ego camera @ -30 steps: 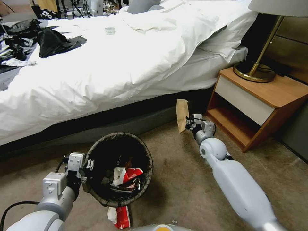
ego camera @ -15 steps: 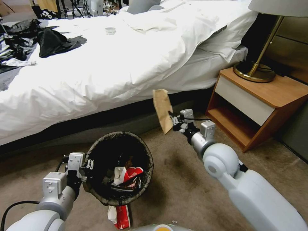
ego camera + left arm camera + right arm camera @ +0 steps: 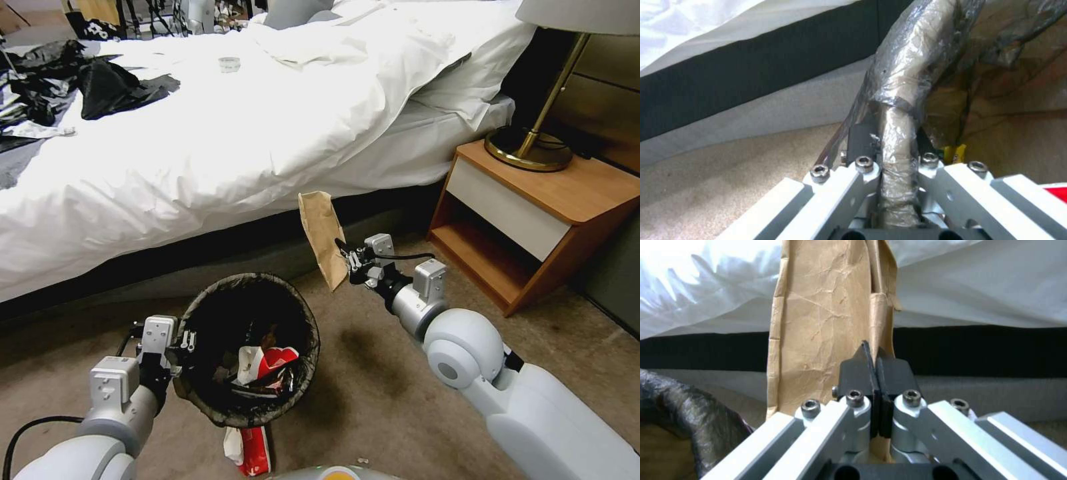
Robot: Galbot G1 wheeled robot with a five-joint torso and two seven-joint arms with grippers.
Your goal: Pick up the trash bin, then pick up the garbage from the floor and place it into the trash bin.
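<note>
Head view. The right gripper [image 3: 348,259] pinches the lower edge of a brown paper bag [image 3: 323,235], which stands nearly upright in the air in front of the dark bed base [image 3: 220,243], up and to the right of the trash bin [image 3: 248,347]. The left gripper [image 3: 181,343] clamps the bin's left rim, where the dark liner is folded over. Inside the bin lies a red-and-white carton [image 3: 265,365] among dark wrappers; its printing cannot be read. Just beside the bin's near wall, on the carpet [image 3: 373,387], lies a second red-and-white wrapper [image 3: 248,450], its text also illegible.

Left wrist view. The left gripper [image 3: 889,153] has its jaws pressed on the liner-wrapped rim [image 3: 902,83]; a small yellow scrap [image 3: 955,152] shows inside the bin, not seen from the head camera.

Right wrist view. The right gripper [image 3: 876,373] has its dark jaws closed together on one creased fold of the paper bag [image 3: 818,323]; the bag carries no legible print. The bin's liner edge [image 3: 680,410] appears at one side, with white bedding [image 3: 978,283] behind.

Surroundings. A white duvet [image 3: 220,127] covers the bed, with black bags [image 3: 113,85] on its far left. To the right stands a wooden nightstand [image 3: 533,213] bearing a brass lamp base [image 3: 528,150].
</note>
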